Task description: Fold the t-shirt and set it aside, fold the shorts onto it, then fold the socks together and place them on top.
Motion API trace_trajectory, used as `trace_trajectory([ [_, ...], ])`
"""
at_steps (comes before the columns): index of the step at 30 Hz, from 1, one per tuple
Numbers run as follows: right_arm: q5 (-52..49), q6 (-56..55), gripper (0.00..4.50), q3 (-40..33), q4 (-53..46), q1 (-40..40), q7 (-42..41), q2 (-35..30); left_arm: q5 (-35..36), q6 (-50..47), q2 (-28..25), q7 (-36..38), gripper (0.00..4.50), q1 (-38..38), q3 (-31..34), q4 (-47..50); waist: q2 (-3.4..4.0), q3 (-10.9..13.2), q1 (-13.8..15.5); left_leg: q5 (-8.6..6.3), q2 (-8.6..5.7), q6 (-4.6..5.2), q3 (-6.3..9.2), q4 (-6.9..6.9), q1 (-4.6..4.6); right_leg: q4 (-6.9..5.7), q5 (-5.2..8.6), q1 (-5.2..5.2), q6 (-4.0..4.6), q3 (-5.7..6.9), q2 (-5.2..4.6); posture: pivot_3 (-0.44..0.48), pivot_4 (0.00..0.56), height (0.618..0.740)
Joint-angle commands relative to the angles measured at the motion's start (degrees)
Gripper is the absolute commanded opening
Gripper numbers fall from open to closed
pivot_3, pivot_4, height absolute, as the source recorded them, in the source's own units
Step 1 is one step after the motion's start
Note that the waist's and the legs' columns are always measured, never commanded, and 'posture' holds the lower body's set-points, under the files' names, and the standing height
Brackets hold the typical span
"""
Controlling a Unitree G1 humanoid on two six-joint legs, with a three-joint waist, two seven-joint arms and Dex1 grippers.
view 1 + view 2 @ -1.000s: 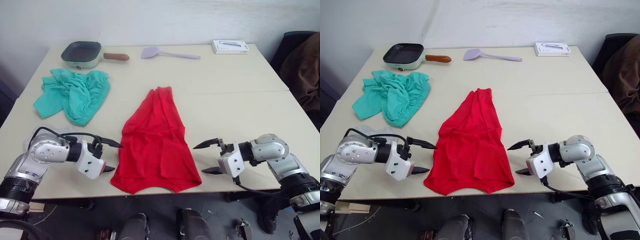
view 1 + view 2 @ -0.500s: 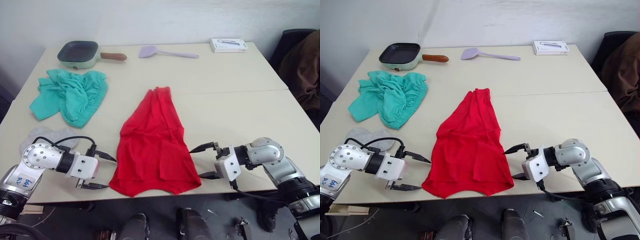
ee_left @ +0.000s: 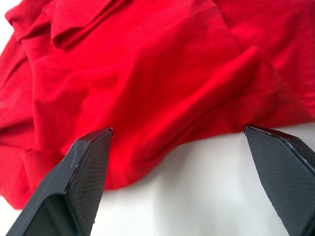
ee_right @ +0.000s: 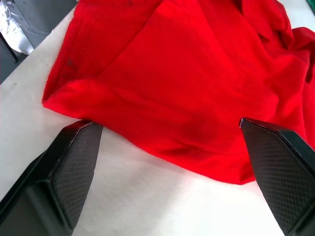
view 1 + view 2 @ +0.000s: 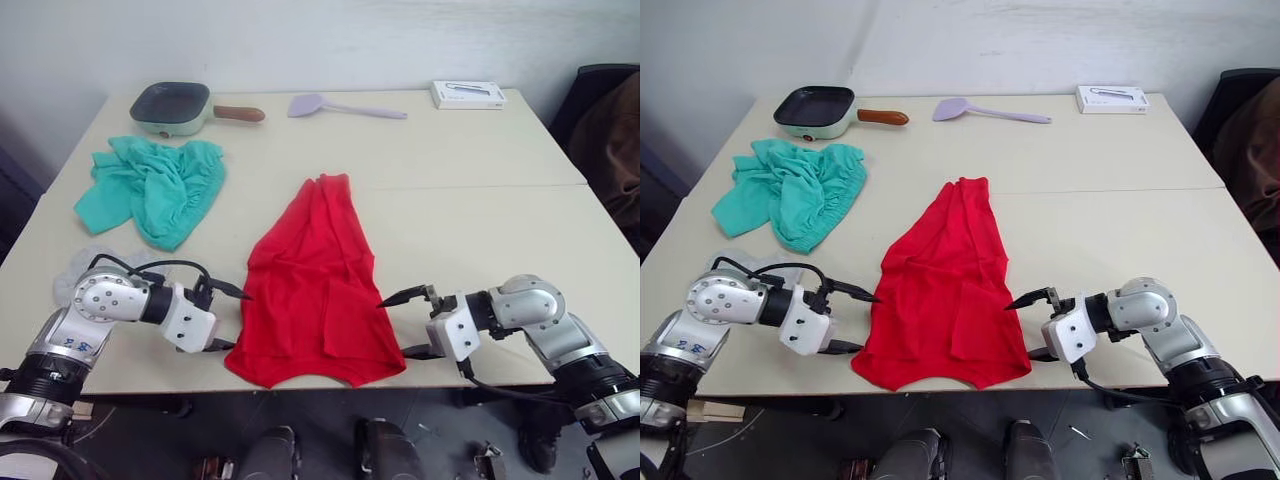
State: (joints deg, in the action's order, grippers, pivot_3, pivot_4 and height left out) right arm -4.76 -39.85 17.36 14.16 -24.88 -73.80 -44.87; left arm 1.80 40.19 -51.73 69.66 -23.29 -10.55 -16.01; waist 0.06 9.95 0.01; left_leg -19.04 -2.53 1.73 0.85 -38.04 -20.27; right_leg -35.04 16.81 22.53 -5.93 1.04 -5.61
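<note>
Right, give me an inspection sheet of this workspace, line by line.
Surface: pale table, seam running across its middle.
Job's things: red t-shirt lying rumpled at the near edge; teal shorts bunched at far left; grey socks near the left arm.
Clutter: square pan, lilac spatula, white box, all along the far edge.
Grippers: left pincer open at the shirt's left edge; right pincer open at its right edge.
Cables: black cable looped over the left wrist.
Surroundings: brown garment on a dark chair at right.
</note>
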Motion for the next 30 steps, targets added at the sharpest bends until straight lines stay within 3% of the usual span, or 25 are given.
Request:
trace_trajectory([
  [1,-0.9,2.6,4.50,1.2,-2.1,0.3,-0.7,1.0,-2.2,0.2,1.1,0.0,4.47,-0.3,-2.3,-1.2,0.00,0.0,0.0,0.01,0.00,-0.03,0.00,0.00,0.00,0.00,0.00,0.00,0.00,0.00,0.00,0.000,0.150,0.740],
  [3,-0.7,3.4,4.50,1.3,-2.4,0.1,-0.8,1.6,-1.7,-0.3,1.5,0.8,4.47,-0.4,-3.0,-1.3,0.01,0.0,0.0,0.03,0.00,-0.07,0.01,0.00,0.00,0.00,0.00,0.00,0.00,0.01,0.01,0.000,0.150,0.740],
  [6,-0.8,5.3,3.87,1.3,-2.4,-0.5,-0.7,2.9,-0.4,-2.2,2.6,1.8,3.86,-0.5,-3.6,-1.5,0.01,0.0,0.0,0.03,0.00,-0.06,0.00,0.00,0.00,0.00,0.00,-0.01,0.00,0.01,0.01,0.000,0.150,0.740],
  [11,-2.2,8.6,1.99,0.7,-3.2,-0.5,-1.6,3.2,0.6,-5.5,3.5,2.9,2.23,-0.2,-3.5,-1.5,0.02,0.0,0.1,0.02,-0.01,-0.05,0.01,0.00,-0.03,0.01,0.00,0.01,0.00,0.01,0.00,0.000,0.150,0.740],
  [13,-2.9,10.0,1.47,0.5,-3.8,-0.2,-2.2,2.9,1.3,-7.2,3.7,3.3,1.73,0.4,-3.4,-0.6,0.03,0.0,0.1,0.02,-0.01,-0.05,0.01,0.00,-0.03,0.02,0.00,0.01,0.00,0.01,-0.01,0.000,0.150,0.740],
  [17,-6.5,16.5,0.02,0.4,-8.6,2.7,-6.5,-0.4,4.2,-13.9,3.9,4.4,0.44,3.9,-3.3,4.8,0.04,0.0,0.1,0.00,-0.01,-0.03,0.05,0.00,-0.06,0.03,0.00,0.04,0.00,0.02,0.00,0.000,0.150,0.740],
  [19,-9.9,22.9,0.00,-0.7,-12.7,4.9,-7.8,-2.5,6.9,-19.6,2.1,5.7,0.03,7.1,-2.5,10.0,0.05,0.0,0.0,-0.03,-0.01,0.01,0.06,0.00,-0.10,0.09,0.00,0.04,0.00,0.02,-0.03,0.000,0.150,0.740],
  [24,-17.5,37.7,0.00,-4.8,-20.9,9.6,-8.6,-7.9,14.8,-33.9,-3.5,7.0,0.03,14.9,1.8,21.8,0.13,0.1,-0.4,-0.27,0.08,0.07,0.04,0.00,-0.18,0.21,0.01,0.07,0.01,0.00,0.00,0.000,0.150,0.740],
  [30,-30.5,55.5,0.00,-13.8,-30.8,19.6,-8.2,-15.0,24.4,-48.4,-5.0,2.9,0.03,24.7,9.7,32.2,0.22,0.2,0.2,-0.38,0.19,0.03,0.16,0.05,-0.28,0.53,0.09,0.07,0.16,0.12,0.06,0.000,0.150,0.740],
])
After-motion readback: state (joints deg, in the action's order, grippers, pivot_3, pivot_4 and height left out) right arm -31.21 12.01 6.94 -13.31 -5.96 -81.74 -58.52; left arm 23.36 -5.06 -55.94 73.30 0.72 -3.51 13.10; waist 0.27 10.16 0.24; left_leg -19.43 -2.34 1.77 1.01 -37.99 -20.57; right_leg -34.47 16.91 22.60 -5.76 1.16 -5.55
